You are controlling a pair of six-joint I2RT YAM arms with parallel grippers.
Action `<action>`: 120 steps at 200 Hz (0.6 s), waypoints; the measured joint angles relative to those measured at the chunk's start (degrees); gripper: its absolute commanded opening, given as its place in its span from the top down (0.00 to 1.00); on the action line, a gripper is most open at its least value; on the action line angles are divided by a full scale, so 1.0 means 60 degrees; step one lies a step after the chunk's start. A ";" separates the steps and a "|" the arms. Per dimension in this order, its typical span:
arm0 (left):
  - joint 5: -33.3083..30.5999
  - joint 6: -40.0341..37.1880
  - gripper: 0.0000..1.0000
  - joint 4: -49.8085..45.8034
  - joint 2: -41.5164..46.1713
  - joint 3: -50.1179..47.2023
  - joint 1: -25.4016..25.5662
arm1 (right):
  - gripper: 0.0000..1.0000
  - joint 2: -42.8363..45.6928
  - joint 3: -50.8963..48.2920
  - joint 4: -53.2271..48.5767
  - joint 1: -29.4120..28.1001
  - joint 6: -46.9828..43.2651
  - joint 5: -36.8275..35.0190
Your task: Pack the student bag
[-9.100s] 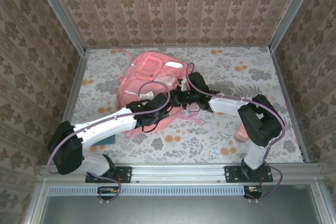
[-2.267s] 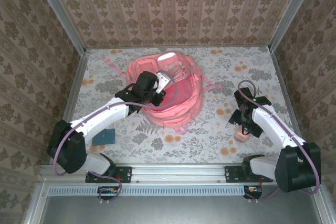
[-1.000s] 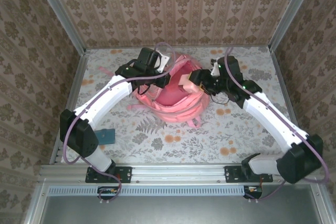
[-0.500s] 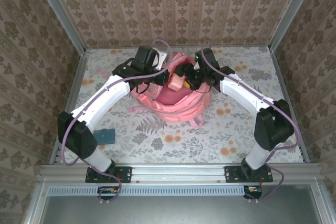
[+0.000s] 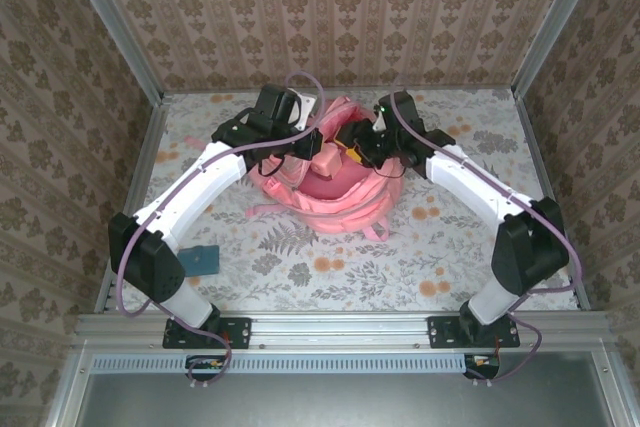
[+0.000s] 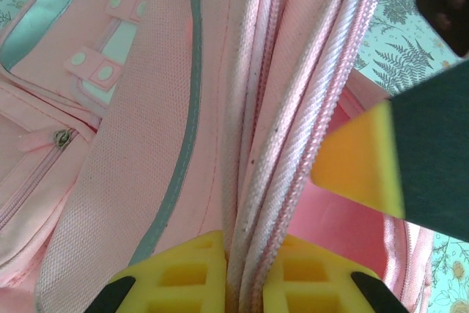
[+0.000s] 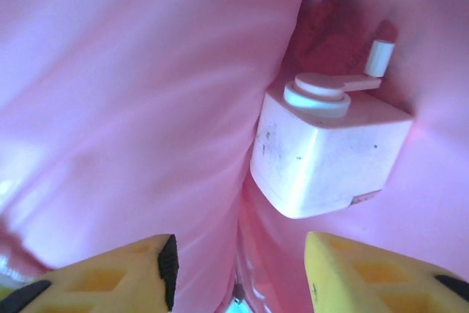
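**L end effector clamped on student bag rim; R end effector part open, empty**

L jaws are narrow, pinched on the zip edge of the main opening and holding it up so the mouth gapes. R is down in that mouth, jaws apart w/ nothing btwn them but lining. A pale box w/ small crank (sharpener, my guess) lies just past the R tips against the pink lining, touching neither finger afaict. Bag sits mid-counter toward the far wall, both arms meeting over it.

Progress, my read: that box is in, so at least one item is packed. Left to do: a teal flat item lies on the counter near the L arm base, well apart from the bag, prob next. Can't tell what else is inside; interior mostly hidden. Zip is open.

In the way: if L lets go the mouth likely collapses, so L isn't free to fetch the teal item on its own side, and R would need a long cross reach. Loose strap trails on the bag's near side, snag risk. R's exit path is tight btwn rim and L wrist.
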State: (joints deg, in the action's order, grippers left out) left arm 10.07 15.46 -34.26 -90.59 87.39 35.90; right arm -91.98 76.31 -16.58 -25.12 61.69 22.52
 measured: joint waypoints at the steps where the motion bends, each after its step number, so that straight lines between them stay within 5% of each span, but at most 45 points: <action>1: 0.0000 -0.0004 1.00 0.0000 0.0000 0.0000 0.0000 | 0.58 0.0033 -0.0011 -0.0044 0.0004 -0.0036 -0.0007; 44: 0.0160 -0.0193 1.00 0.0368 0.0437 -0.0492 0.0000 | 0.62 0.0124 -0.0084 -0.0648 -0.0237 -0.0328 -0.0568; 120: 0.0892 -0.0339 1.00 0.0783 0.0539 -0.0769 0.0007 | 0.75 -0.2229 0.1282 -0.0885 -0.1049 -0.0372 -0.0954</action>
State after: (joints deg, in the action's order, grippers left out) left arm 15.42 13.43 -29.56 -87.35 82.78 35.94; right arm -105.36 84.01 -21.89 -31.42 59.46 16.80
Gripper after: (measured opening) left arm 0.119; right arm 0.273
